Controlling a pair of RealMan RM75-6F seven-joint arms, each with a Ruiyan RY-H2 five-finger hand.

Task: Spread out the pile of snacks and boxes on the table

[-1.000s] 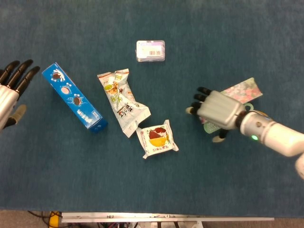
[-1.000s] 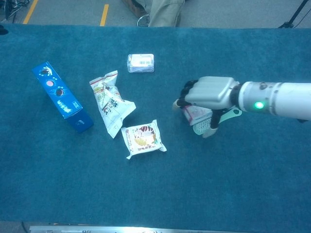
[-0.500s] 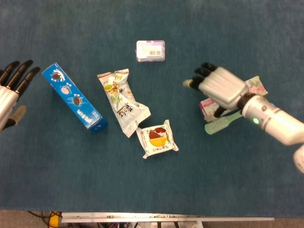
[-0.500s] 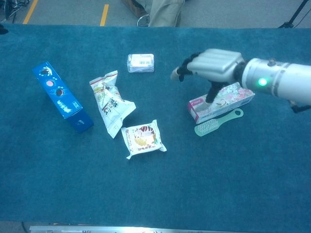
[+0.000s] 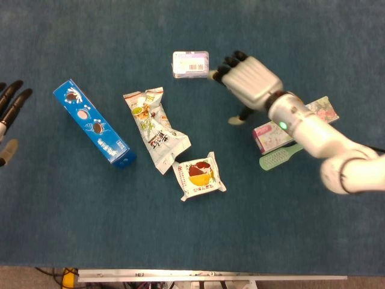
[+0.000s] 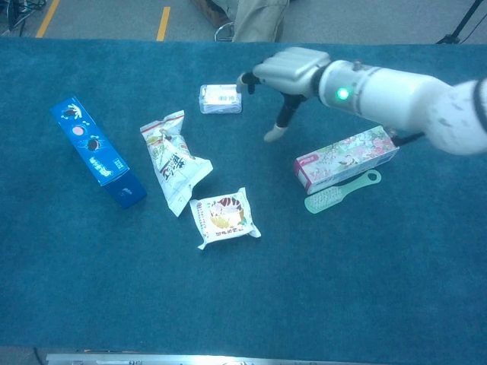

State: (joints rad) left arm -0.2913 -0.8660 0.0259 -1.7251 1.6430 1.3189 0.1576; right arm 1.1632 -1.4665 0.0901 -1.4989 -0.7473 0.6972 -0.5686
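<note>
My right hand (image 5: pixel 248 81) (image 6: pixel 283 72) hovers open, fingers spread, just right of a small clear-wrapped packet (image 5: pixel 190 64) (image 6: pixel 221 99); it holds nothing. A pink floral box (image 5: pixel 292 125) (image 6: pixel 346 158) lies in front of it, to the right, with a green brush (image 5: pixel 280 156) (image 6: pixel 340 192) alongside. A blue cookie box (image 5: pixel 93 123) (image 6: pixel 97 150) lies at the left. A white snack bag (image 5: pixel 155 128) (image 6: pixel 173 162) and a square snack pouch (image 5: pixel 199 175) (image 6: pixel 224 217) lie mid-table. My left hand (image 5: pixel 8 117) shows only its spread fingers at the left edge of the head view, holding nothing.
The dark teal table (image 5: pixel 192 241) (image 6: pixel 380 289) stretches wide in front of the items. A floor with yellow lines (image 6: pixel 163 21) lies beyond the far edge. A metal rail (image 5: pixel 210 277) runs along the near edge.
My right hand has lifted off the floral box and brush and swung left and away, up to the small packet. My left hand has drawn back toward the left edge.
</note>
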